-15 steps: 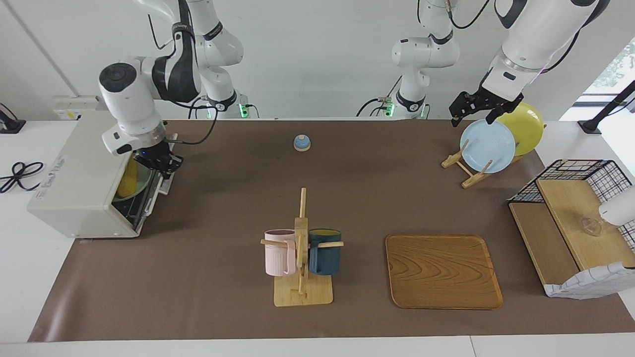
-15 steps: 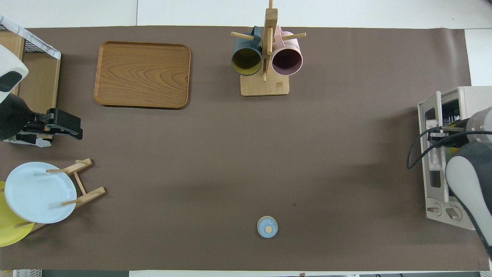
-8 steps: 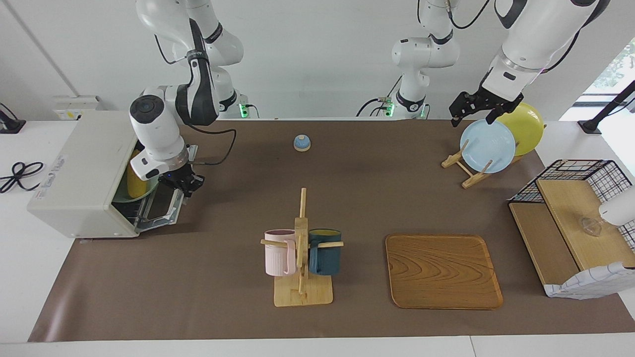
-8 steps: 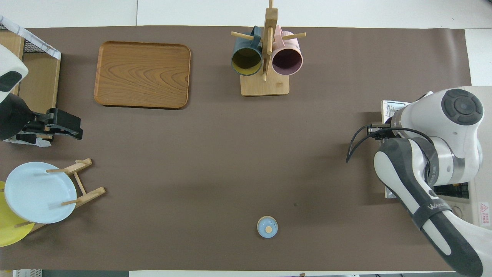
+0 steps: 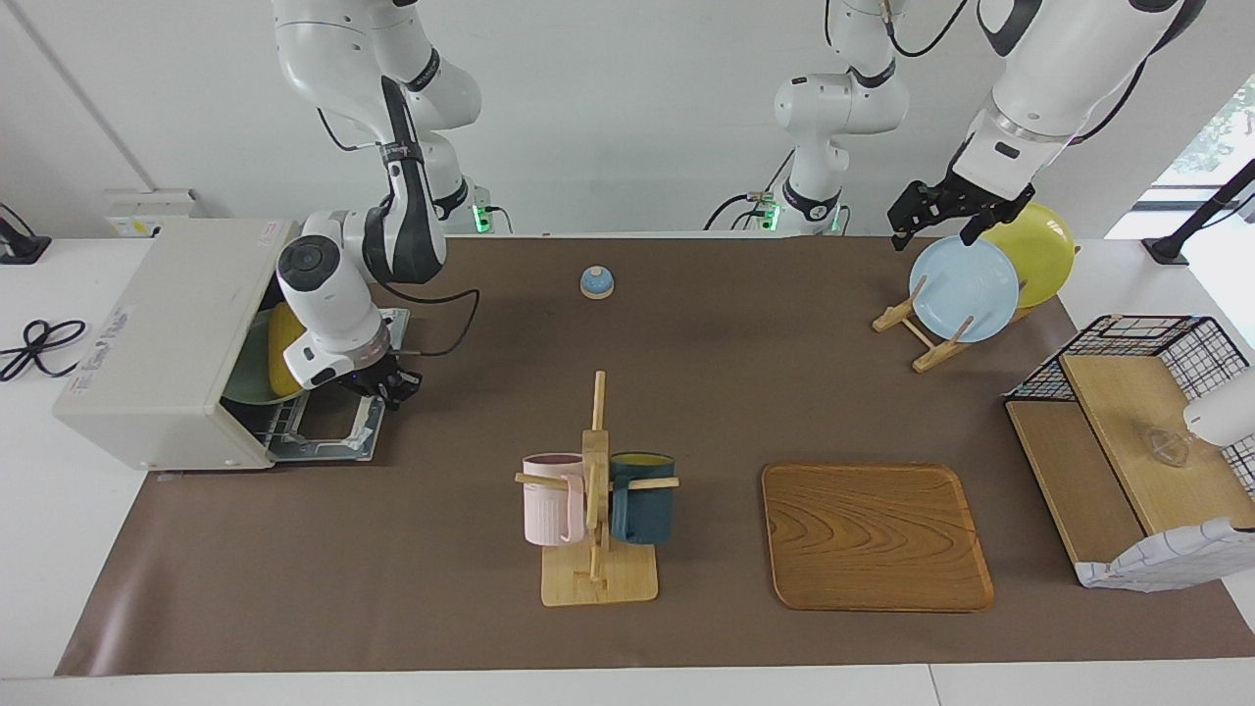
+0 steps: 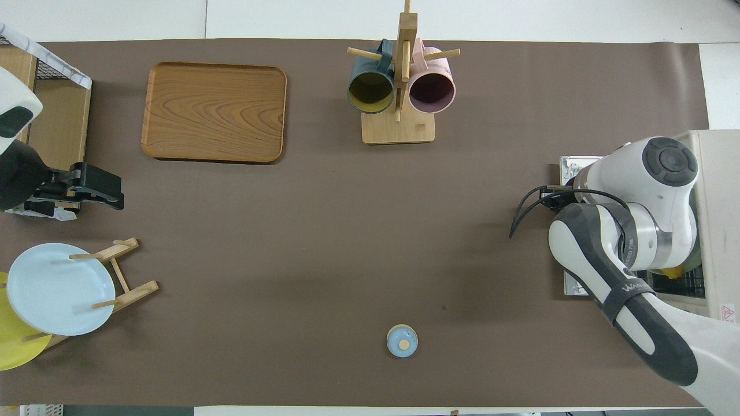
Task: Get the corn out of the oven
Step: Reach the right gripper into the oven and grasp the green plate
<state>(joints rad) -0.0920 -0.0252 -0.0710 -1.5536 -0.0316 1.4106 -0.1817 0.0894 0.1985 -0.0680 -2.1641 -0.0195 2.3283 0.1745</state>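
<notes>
At the left edge of the facing view, a cream oven [image 5: 162, 338] sat with its door [image 5: 328, 431] folded down flat onto the brown mat [image 5: 627, 412]. Inside the opening, yellow corn [image 5: 281, 345] lay on a green dish [image 5: 245, 378], partly hidden by the right arm. The right gripper [image 5: 387, 382] was at the outer edge of the lowered door, its fingertips pressed together; whether they pinched the door's handle could not be told. In the overhead view that arm covered most of the oven [image 6: 714, 219] at the right edge of the frame. The left gripper [image 5: 946, 221] hung in the upper right of the facing view, fingers spread and holding nothing, over a pale blue plate [image 5: 964, 289] and a yellow plate [image 5: 1039, 250] standing in a wooden rack. Near the bottom centre stood a mug tree [image 5: 595, 490] with a pink and a dark blue mug, and a wooden tray [image 5: 873, 534] lay to its right. A small blue bell [image 5: 596, 282] sat at upper centre.
</notes>
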